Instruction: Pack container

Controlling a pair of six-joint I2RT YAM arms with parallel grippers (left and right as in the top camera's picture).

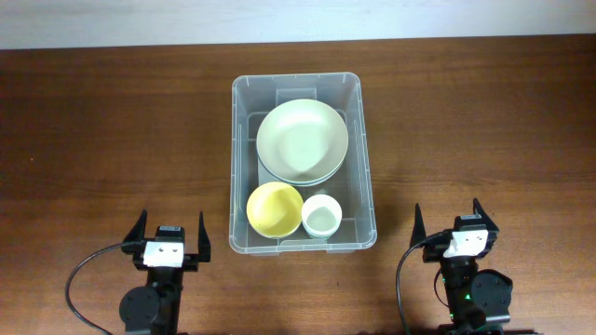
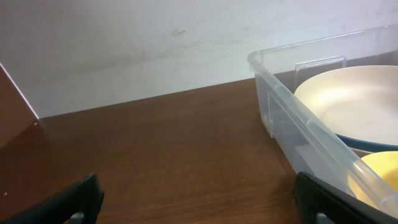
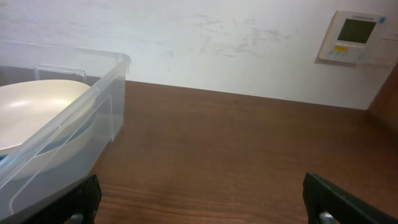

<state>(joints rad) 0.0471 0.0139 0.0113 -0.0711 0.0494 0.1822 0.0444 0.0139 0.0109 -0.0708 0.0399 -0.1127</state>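
Two sets of fingers are in view, and both stand spread wide apart with nothing between them. The left fingers (image 1: 139, 234) sit well above the counter (image 1: 93, 140), tips pointing toward the far wall. The right fingers (image 1: 417, 231) sit in the same attitude on the other side.

The container (image 1: 238, 167) rests flat on the counter, between the two sets of fingers and mostly ahead of them. Its near rim lies about level with the fingertips. It is to the right of the left fingers and to the left of the right fingers, clear of both.

Contents of the container:
- A large pale green bowl (image 1: 303, 141) fills the half farthest from the fingers. It sits on a second dish, of which only a bluish edge shows.
- A yellow bowl (image 1: 274, 208) is in the near corner on the left fingers' side.
- A small white bowl (image 1: 321, 216) is just beside the yellow bowl on the right fingers' side.

In the left wrist view, the left fingers (image 2: 68, 202) frame bare counter, and the container wall (image 2: 292, 118) stands ahead and to their right. In the right wrist view, the right fingers (image 3: 348, 199) likewise frame bare counter, and the container wall (image 3: 93, 118) stands ahead and to their left. A wall control panel (image 3: 354, 36) hangs ahead of them, to the right.
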